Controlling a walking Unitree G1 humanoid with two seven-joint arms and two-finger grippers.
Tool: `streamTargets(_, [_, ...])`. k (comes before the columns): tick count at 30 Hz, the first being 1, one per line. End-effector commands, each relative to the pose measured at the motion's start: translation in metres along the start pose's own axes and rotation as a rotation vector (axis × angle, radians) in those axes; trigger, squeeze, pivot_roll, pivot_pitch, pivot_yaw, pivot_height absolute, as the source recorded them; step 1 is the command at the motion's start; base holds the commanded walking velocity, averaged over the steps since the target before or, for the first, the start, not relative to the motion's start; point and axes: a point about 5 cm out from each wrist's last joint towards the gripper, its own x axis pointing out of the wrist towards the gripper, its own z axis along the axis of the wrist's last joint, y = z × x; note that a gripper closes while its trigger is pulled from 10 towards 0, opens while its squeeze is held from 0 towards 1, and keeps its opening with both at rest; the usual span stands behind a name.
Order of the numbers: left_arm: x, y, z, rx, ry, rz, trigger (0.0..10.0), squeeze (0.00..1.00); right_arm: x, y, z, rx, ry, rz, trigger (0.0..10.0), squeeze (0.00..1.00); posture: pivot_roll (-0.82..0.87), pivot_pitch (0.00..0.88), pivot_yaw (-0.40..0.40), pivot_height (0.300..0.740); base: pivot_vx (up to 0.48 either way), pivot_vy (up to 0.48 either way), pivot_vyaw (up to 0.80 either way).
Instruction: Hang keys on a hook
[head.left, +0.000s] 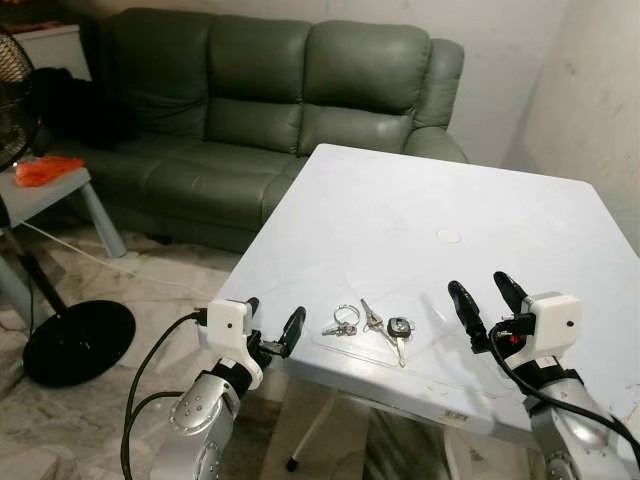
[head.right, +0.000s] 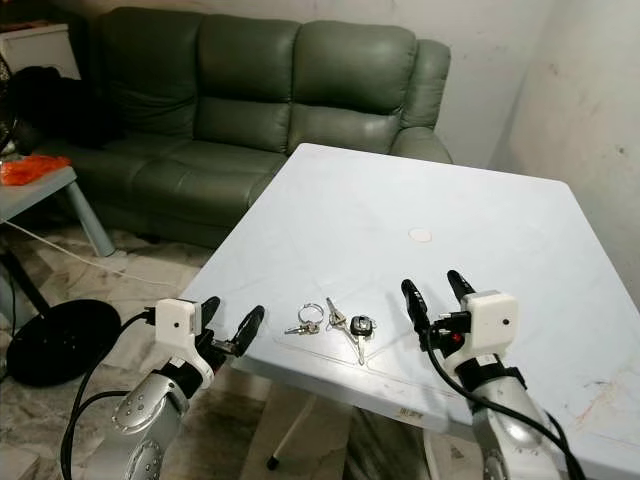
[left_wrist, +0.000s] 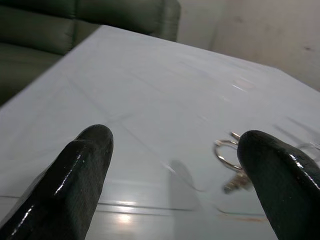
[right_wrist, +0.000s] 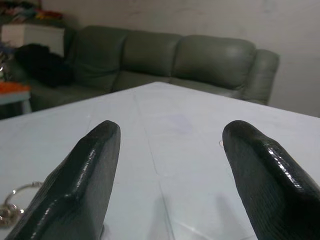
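A bunch of keys (head.left: 372, 323) with silver rings and a black fob lies flat on the white table (head.left: 400, 230), close to its front edge. My left gripper (head.left: 272, 322) is open at the table's front left corner, a short way left of the keys. The key ring (left_wrist: 226, 150) appears between its fingers (left_wrist: 80, 175) in the left wrist view. My right gripper (head.left: 485, 291) is open above the table to the right of the keys, with nothing between its fingers (right_wrist: 85, 170). No hook can be made out.
A green leather sofa (head.left: 270, 110) stands behind the table. To the left are a low side table (head.left: 50, 190) with something orange on it and a fan with a round black base (head.left: 75, 340). A small white disc (head.left: 448, 236) lies mid-table.
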Motion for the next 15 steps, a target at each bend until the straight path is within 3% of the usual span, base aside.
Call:
streamTargets(1, [0.001,-0.006,0.004,0.008,-0.006,-0.034,10.0,0.0,0.003,-0.005,0.003,-0.007,0.005,0.023,10.0,0.0,-0.03,0.026,-0.039,0.74,0.0,0.0,0.0])
streamTargets(9, [-0.002,-0.017,0.002,0.021,0.009,-0.086,10.0,0.0,0.013,-0.011,0.006,-0.033,0.023,0.107,10.0,0.0,-0.02,0.04,-0.042,0.74,0.0,0.0,0.0])
streamTargets(15, [-0.008,-0.025,0.001,0.04,0.026,-0.13,10.0,0.0,0.019,-0.005,-0.001,-0.054,0.079,0.207,10.0,0.0,-0.01,0.066,-0.048,0.74,0.0,0.0,0.0])
